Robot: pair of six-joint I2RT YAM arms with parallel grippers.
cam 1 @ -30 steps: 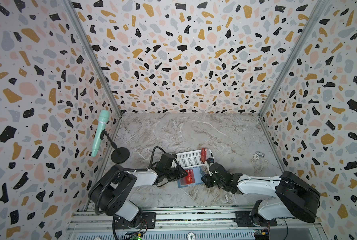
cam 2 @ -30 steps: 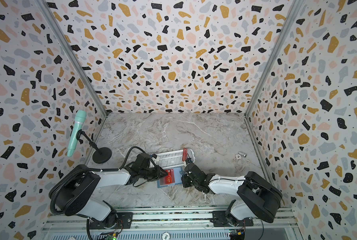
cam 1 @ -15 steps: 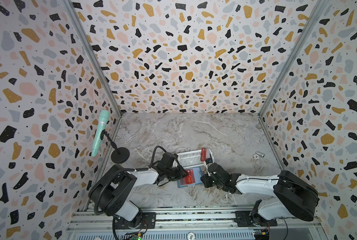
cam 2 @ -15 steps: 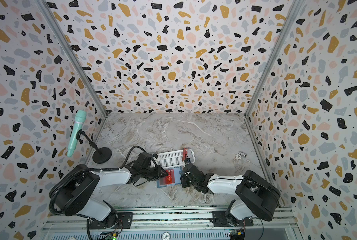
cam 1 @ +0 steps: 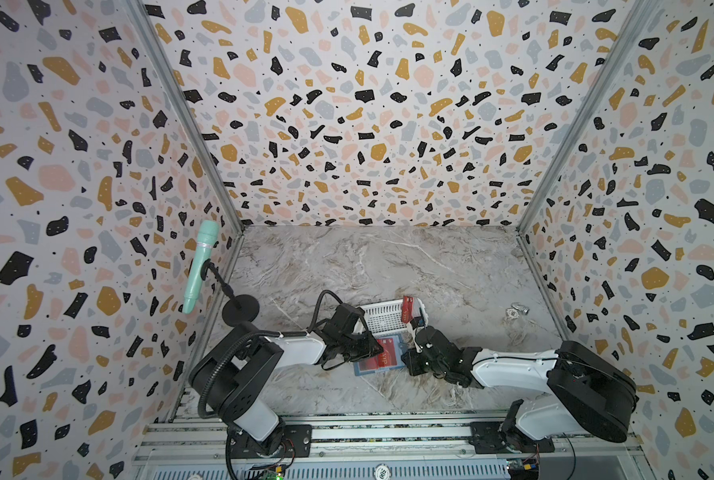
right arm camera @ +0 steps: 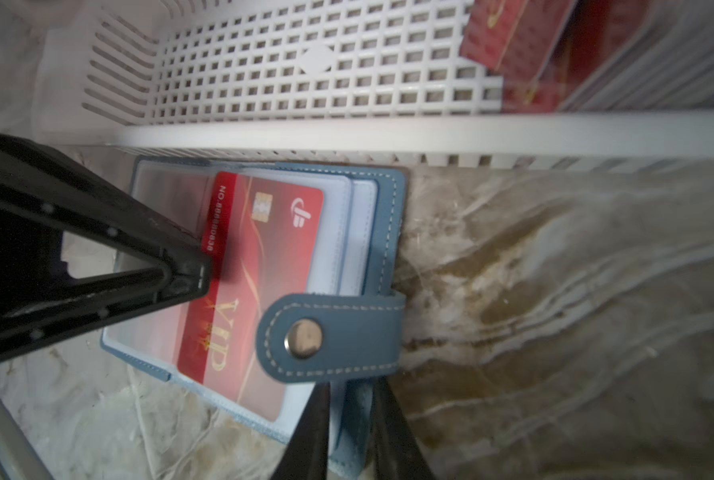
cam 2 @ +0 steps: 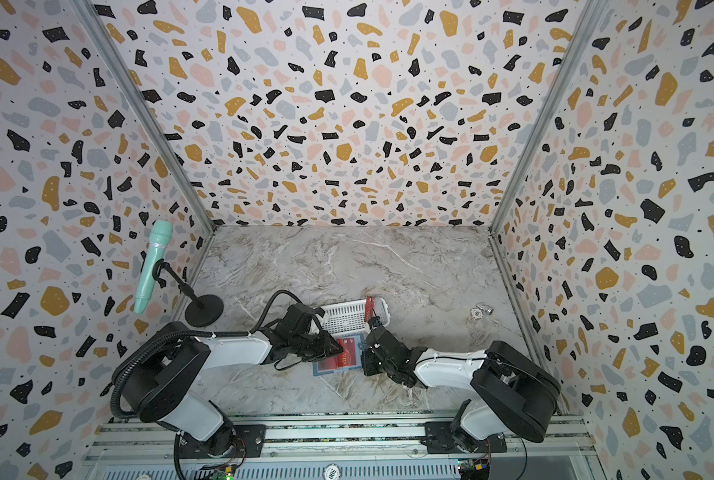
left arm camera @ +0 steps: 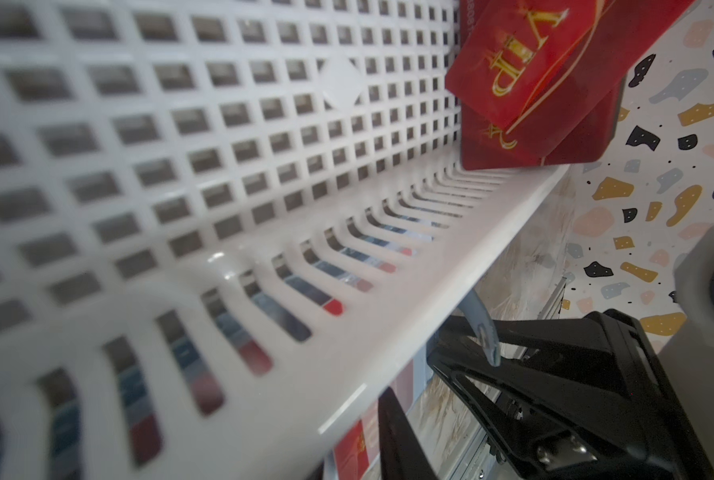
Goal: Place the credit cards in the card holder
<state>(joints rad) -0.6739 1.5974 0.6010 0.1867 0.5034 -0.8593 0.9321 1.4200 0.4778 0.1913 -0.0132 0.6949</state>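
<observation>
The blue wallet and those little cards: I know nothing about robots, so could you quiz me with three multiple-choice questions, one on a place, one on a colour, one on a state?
1. Where does the card holder lie?
A on the marble tabletop, beside the white basket
B inside the basket
C lifted in the air

2. What colour are the credit cards?
A green
B black
C red

3. How is the card holder?
A snapped shut
B open
C folded, standing upright

Answers:
1 A, the right wrist view shows it flat on the marble along the basket's wall.
2 C, they are red with gold VIP lettering.
3 B, its snap tab is undone and clear sleeves show.
</observation>
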